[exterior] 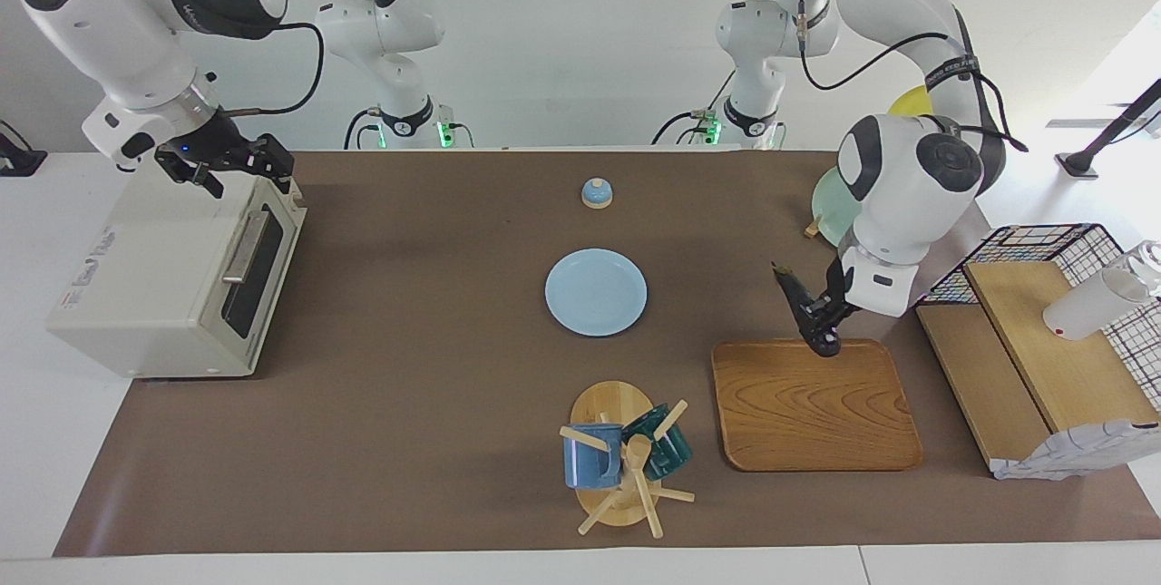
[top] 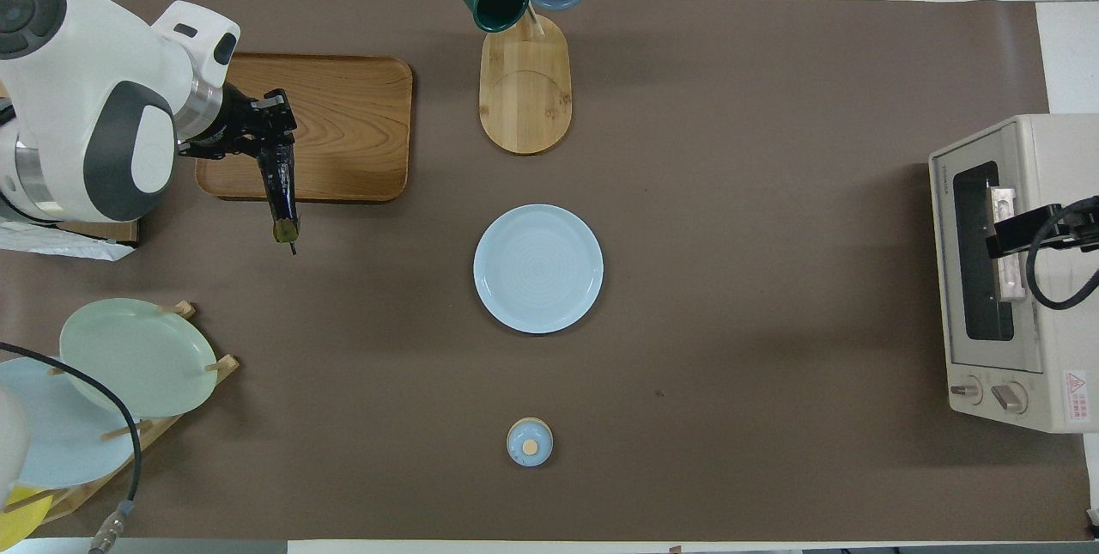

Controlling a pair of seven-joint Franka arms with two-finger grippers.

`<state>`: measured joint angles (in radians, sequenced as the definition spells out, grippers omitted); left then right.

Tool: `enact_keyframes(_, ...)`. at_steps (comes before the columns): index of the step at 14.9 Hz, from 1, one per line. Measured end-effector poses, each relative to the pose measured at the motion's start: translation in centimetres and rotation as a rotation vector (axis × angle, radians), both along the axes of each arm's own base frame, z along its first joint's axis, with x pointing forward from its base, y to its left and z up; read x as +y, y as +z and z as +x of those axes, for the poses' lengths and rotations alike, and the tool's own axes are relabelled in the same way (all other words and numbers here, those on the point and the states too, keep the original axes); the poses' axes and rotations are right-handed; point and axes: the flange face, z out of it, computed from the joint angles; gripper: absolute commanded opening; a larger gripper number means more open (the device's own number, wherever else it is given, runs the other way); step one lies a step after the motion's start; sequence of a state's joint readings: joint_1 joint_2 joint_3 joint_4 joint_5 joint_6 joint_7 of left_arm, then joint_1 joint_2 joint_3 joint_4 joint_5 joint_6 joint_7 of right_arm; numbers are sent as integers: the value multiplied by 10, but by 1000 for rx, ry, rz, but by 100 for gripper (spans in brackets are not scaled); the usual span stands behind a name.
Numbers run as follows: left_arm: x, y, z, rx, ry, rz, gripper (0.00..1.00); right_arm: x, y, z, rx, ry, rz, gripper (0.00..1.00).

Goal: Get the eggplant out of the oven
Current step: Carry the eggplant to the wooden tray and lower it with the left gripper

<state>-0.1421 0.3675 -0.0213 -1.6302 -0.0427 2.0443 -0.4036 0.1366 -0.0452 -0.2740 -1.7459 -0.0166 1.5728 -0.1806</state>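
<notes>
The eggplant [exterior: 791,287], slender and dark purple with its stem pointing toward the robots, hangs tilted in my left gripper [exterior: 819,317], which is shut on its thick end. Seen from overhead, the eggplant [top: 282,202] and the left gripper [top: 262,129] are over the edge of the wooden tray [exterior: 812,413] that is nearer to the robots. The cream-white oven [exterior: 154,277] stands at the right arm's end of the table with its door closed. My right gripper [exterior: 231,163] hovers open over the oven's top front edge, above the handle. In the overhead view the right gripper [top: 1022,228] covers part of the oven [top: 1030,382] door.
A light blue plate [exterior: 596,292] lies mid-table, with a small blue bell [exterior: 596,193] nearer to the robots. A mug rack [exterior: 621,458] with two mugs stands farther out. Standing plates [exterior: 830,204] and a wire-and-wood shelf [exterior: 1025,349] crowd the left arm's end.
</notes>
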Motion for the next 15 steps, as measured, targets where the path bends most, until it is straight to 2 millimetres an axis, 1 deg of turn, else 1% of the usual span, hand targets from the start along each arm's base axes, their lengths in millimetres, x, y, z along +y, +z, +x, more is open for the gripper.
enact_keyframes(4, -12, -56, 32, -3, -128, 32, 0, -1, 2, -1, -3, -2, 0, 100)
enact_keyframes(6, -12, -77, 42, -27, -155, 36, 0, 0, 2, -1, -4, 0, 1, 100)
enact_keyframes(7, -10, -81, 45, -33, -164, 40, 0, 1, 2, -1, -4, 1, 1, 100)
enact_keyframes(10, -4, -78, 49, -55, -186, 43, 0, 0, 2, -1, -4, 1, 1, 100)
enact_keyframes(15, -6, -77, 50, -65, -204, 44, 0, -1, 2, -1, -4, -1, 1, 100)
